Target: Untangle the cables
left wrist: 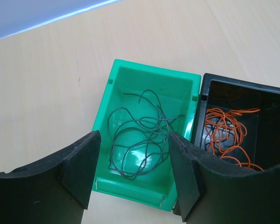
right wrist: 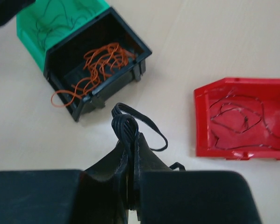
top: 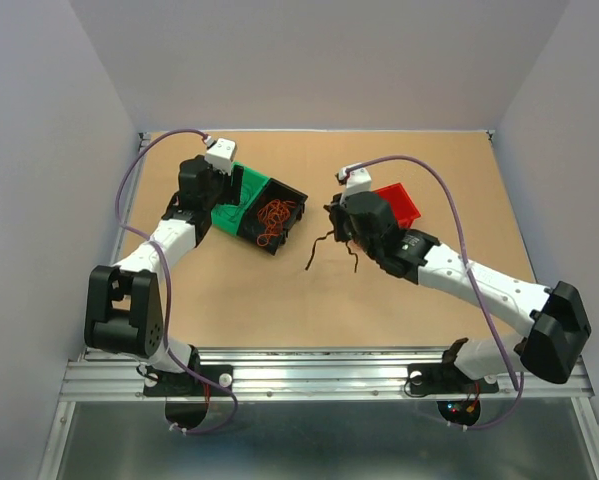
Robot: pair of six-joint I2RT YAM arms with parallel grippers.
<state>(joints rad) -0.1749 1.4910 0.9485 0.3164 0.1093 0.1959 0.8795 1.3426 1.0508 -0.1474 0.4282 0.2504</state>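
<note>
Near edge: metal rail (top: 319, 372) carrying both arm bases. Beyond it, the counter (top: 269, 300), a tan, matte, wood-look board, plain in colour.

Mid-counter: right fingers (right wrist: 151, 170) pressed together, clamped on a black cable (right wrist: 125, 125). It is bunched into a loop at the tips, and its loose ends hang down toward the board. Cannot tell if the ends touch the board.

Right of that arm: red bin (right wrist: 207, 140), lying flat, with a thin dark cable (right wrist: 233, 114) coiled inside.

Left and farther back: green bin (left wrist: 154, 71) and black bin (left wrist: 270, 107), touching side by side and set at an angle to the counter edges. A grey cable (left wrist: 140, 123) lies loosely tangled in the green bin. An orange cable (left wrist: 226, 128) lies in the black bin, with one loop rising at its wall. Left fingers (left wrist: 83, 168) hover over the green bin, spread apart and holding nothing.

Far: pale grey walls (top: 319, 60) enclose the counter at the back and on both sides. Lighting is even, with soft shadows.
</note>
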